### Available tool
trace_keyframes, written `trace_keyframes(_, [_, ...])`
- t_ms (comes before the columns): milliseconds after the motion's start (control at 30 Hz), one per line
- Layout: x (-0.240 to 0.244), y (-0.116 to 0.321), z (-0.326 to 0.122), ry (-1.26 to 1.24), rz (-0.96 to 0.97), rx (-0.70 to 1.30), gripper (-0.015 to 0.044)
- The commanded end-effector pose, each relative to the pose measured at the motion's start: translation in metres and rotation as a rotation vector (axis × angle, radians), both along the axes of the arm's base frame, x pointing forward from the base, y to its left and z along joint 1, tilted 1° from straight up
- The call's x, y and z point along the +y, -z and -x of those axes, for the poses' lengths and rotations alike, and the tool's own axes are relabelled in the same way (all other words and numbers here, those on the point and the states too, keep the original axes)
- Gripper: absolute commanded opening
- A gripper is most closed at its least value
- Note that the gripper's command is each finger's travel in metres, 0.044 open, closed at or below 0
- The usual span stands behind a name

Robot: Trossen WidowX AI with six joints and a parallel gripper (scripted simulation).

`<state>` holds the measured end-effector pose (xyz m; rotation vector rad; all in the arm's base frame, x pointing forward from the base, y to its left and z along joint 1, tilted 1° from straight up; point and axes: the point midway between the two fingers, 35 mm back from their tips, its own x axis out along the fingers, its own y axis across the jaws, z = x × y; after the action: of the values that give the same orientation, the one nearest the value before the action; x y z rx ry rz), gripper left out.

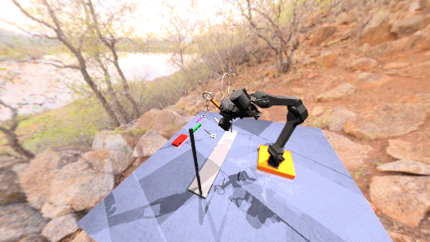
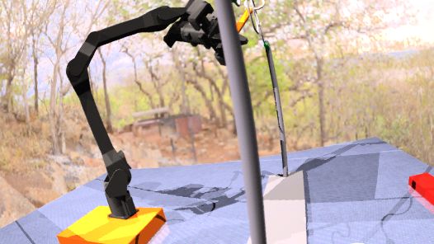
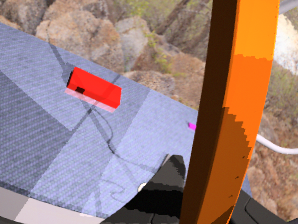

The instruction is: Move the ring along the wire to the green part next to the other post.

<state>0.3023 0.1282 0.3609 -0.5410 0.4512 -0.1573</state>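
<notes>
My gripper [image 1: 221, 109] [image 3: 184, 165] is shut on the orange handle [image 1: 215, 104] [image 2: 243, 21] [image 3: 250, 75], high above the table. The ring [image 1: 208, 96] is at the handle's far end, left of the wire's tall arch [image 1: 226, 80] in the top view. Whether the wire passes through the ring cannot be told. The near post [image 1: 195, 161] [image 2: 247, 124] stands upright with a green part [image 1: 196, 127] at its top. The far post [image 2: 275, 92] has a green part [image 2: 266, 44] at its top. The ring is outside the wrist view; the near post partly hides the gripper in the exterior view.
A pale base strip [image 1: 222, 153] [image 2: 285, 210] joins the posts' feet. A red block [image 1: 180, 140] [image 2: 425, 187] [image 3: 95, 89] lies on the blue table, with a purple item [image 1: 200, 119] [image 3: 192, 126] and a small thin tool [image 1: 212, 136]. The arm stands on a yellow base [image 1: 282, 167] [image 2: 95, 224].
</notes>
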Motion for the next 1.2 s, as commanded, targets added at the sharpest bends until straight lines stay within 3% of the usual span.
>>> trace_keyframes(0, [-0.008,-0.006,0.001,0.004,0.086,-0.017,-0.0150])
trace_keyframes(1167, [-0.038,-0.053,-0.002,0.000,0.903,-0.092,-0.0150])
